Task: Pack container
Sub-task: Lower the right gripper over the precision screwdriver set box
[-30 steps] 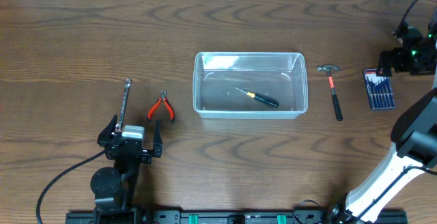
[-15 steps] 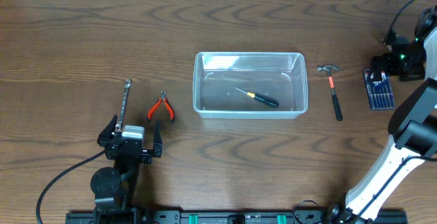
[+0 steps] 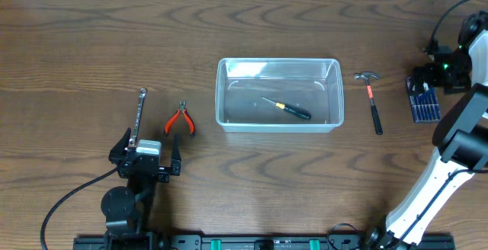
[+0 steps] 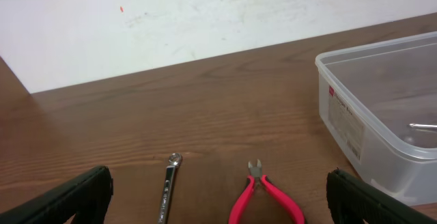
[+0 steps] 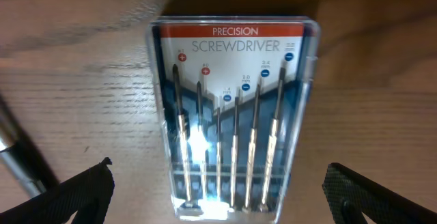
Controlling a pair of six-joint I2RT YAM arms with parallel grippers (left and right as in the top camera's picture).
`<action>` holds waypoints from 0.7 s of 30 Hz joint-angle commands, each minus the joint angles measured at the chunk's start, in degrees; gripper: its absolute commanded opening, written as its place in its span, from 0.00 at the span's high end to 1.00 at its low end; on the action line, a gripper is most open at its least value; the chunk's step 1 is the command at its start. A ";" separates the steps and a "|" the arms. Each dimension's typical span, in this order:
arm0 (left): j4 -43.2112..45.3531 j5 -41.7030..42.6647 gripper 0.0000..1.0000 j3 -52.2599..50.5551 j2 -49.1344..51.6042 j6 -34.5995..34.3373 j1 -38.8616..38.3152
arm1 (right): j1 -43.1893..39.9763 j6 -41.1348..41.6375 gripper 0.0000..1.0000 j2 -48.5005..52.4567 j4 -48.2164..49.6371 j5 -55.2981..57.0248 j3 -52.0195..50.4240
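Note:
The clear plastic container (image 3: 279, 95) sits mid-table with a black and yellow screwdriver (image 3: 289, 109) inside; its corner shows in the left wrist view (image 4: 382, 108). My right gripper (image 3: 427, 81) is open directly above the blue precision screwdriver set case (image 5: 232, 115), its fingers (image 5: 75, 193) wide on either side of it; the case also shows overhead (image 3: 425, 103). My left gripper (image 3: 147, 161) is open and empty near the front, just in front of the wrench (image 4: 168, 186) and the red pliers (image 4: 263, 197).
A hammer (image 3: 373, 100) with an orange and black handle lies right of the container, between it and the case. The wrench (image 3: 139, 115) and pliers (image 3: 180, 120) lie left of the container. A white wall runs along the far table edge.
My right gripper has moved down over the far end of the screwdriver set case. The left arm has not moved.

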 commanded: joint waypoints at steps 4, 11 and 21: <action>-0.46 -0.31 0.02 -1.66 -0.35 0.52 0.24 | 0.52 -0.04 0.01 2.12 0.20 2.03 -0.04; -0.46 -0.31 0.02 -1.66 -0.35 0.52 0.24 | 0.48 -0.13 0.01 2.14 1.53 2.14 -0.07; -0.46 -0.31 0.02 -1.66 -0.35 0.52 0.24 | 0.48 -0.46 0.01 2.16 1.51 2.80 -0.26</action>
